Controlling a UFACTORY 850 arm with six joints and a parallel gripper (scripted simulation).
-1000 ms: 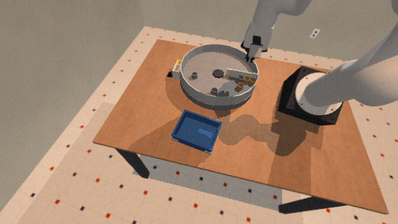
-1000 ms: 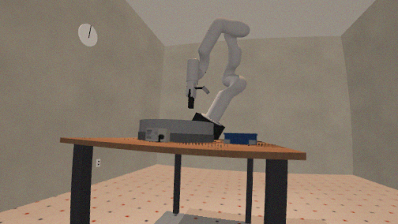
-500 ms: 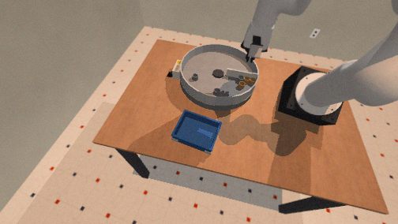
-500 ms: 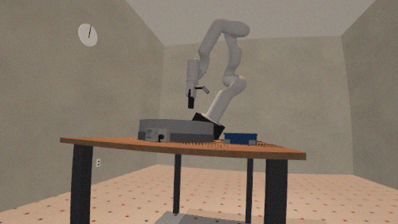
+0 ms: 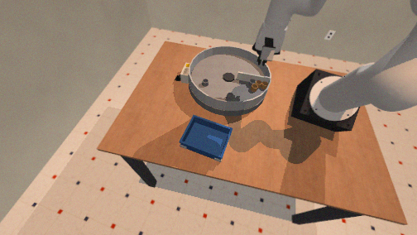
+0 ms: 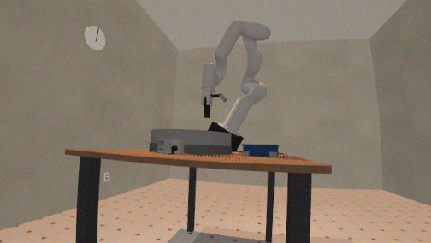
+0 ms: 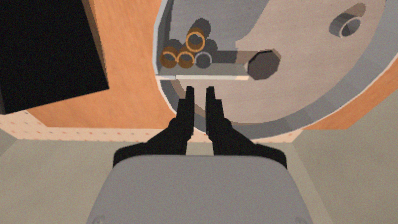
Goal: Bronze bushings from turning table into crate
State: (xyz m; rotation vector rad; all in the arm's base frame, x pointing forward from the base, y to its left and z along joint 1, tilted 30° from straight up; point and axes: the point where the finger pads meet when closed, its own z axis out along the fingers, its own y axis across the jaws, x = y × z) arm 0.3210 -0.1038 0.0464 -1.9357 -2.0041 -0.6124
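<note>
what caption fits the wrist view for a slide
Gripper, nearly shut and holding nothing, hovers above the turning table near bronze bushings bunched against a bar.

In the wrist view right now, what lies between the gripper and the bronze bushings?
A pale fixed bar crosses the turning table between the gripper and the bronze bushings bunched behind it.

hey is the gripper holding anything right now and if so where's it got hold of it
Nothing is held. The gripper hangs above the turning table's rim, fingers nearly together with an empty gap, and the bronze bushings lie on the disc beyond its tips.
</note>
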